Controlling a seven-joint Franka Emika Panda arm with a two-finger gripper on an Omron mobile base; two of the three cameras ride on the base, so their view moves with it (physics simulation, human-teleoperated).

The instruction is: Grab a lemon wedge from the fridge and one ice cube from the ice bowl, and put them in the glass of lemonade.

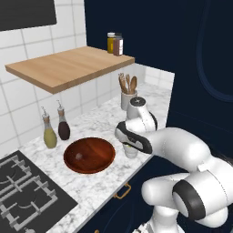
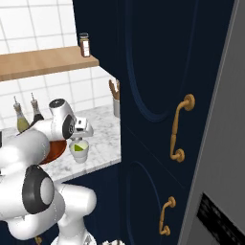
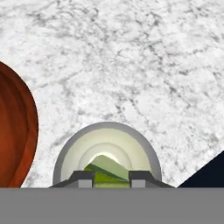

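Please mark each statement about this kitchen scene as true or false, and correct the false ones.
1. The gripper hangs right above the glass. True.
2. The glass stands inside the bowl. False: it stands on the marble counter, beside the bowl.
3. Two oil bottles stand behind the bowl, near the tiled wall. True.
4. The pot of wooden spoons stands on the wooden shelf. False: it stands on the counter, under the shelf.
5. Something yellow-green lies in the glass. True.
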